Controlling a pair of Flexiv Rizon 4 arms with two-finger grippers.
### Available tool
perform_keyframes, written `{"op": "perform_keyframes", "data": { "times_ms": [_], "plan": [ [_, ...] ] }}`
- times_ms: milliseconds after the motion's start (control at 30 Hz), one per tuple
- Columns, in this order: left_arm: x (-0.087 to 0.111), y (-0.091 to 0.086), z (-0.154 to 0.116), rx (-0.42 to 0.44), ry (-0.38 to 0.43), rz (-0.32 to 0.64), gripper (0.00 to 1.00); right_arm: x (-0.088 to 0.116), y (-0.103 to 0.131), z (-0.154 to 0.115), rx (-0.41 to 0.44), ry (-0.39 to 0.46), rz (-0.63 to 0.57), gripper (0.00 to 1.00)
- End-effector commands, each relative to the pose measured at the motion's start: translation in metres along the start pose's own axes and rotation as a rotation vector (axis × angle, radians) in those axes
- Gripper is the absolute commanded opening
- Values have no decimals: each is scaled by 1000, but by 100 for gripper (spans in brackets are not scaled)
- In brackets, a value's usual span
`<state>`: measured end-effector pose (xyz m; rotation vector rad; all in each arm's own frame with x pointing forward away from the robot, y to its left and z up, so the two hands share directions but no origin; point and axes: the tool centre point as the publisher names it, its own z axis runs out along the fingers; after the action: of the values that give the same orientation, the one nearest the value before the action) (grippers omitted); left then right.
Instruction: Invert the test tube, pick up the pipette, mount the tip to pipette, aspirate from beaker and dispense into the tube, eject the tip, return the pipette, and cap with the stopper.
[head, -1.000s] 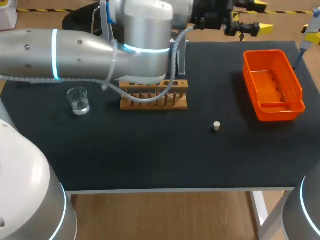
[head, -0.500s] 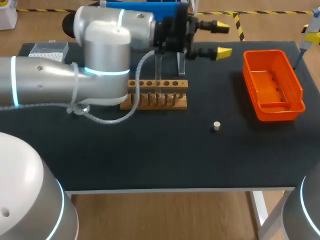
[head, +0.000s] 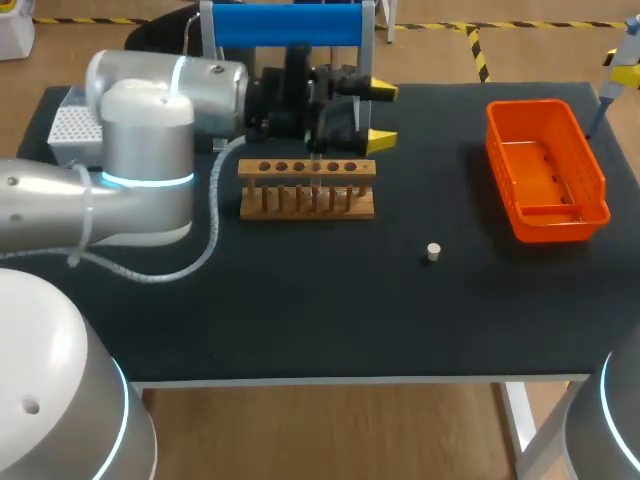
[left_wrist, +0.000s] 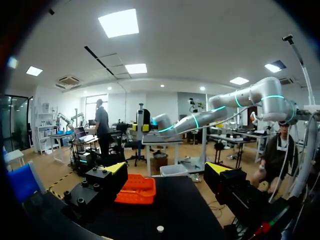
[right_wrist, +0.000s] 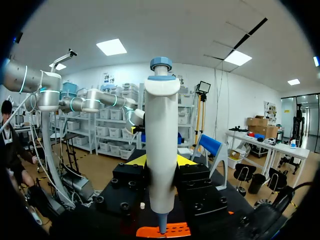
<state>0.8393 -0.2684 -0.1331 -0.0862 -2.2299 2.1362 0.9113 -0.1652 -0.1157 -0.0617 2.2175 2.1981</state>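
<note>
In the head view my left gripper (head: 379, 116) hangs open and turned on its side just behind the wooden tube rack (head: 307, 190), holding nothing. I cannot make out a test tube in the rack. The left wrist view shows the same gripper (left_wrist: 167, 170) with its fingers wide apart, and the small white stopper (left_wrist: 160, 229) lies on the mat ahead of them. My right gripper (right_wrist: 160, 161) is shut on the white pipette (right_wrist: 161, 115), held upright with its blue cap up. At the far right table edge that gripper (head: 625, 62) and the pipette (head: 606, 92) barely show. The stopper (head: 433, 252) lies right of the rack. The beaker is hidden behind my left arm.
An orange basket (head: 545, 165) stands at the right, below the held pipette (right_wrist: 165, 231). A blue-topped pipette stand (head: 285, 25) rises behind the rack. A white tip box (head: 72, 125) sits at the back left beside my left arm (head: 140, 150).
My left arm has swung back to the left, bringing its open gripper from beyond the far edge to just behind the rack. It now covers the beaker and bares the tip box.
</note>
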Motion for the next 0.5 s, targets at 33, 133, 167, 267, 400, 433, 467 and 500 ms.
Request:
{"op": "perform_keyframes", "data": {
  "times_ms": [33, 133, 167, 267, 400, 433, 467, 500],
  "plan": [
    [12, 1, -23, -15, -44, 3, 100, 1, 1, 0, 3, -1, 0, 0],
    [13, 3, -28, -15, -66, 9, 100, 1, 1, 0, 3, -1, 0, 0],
    [13, 5, -32, -18, -74, 9, 100, 1, 1, 0, 3, -1, 0, 0],
    [12, 5, -35, -27, -97, 13, 100, 1, 1, 0, 3, -1, 0, 0],
    [10, 1, -38, -25, -102, 24, 100, 1, 1, 0, 3, -1, 0, 0],
    [10, 1, -39, -25, -106, 25, 100, 1, 1, 0, 3, -1, 0, 0],
    [10, 1, -39, -25, -106, 25, 100, 1, 1, 0, 3, -1, 0, 0],
    [10, 1, -39, -25, -106, 25, 100, 1, 1, 0, 3, -1, 0, 0]
  ]
}}
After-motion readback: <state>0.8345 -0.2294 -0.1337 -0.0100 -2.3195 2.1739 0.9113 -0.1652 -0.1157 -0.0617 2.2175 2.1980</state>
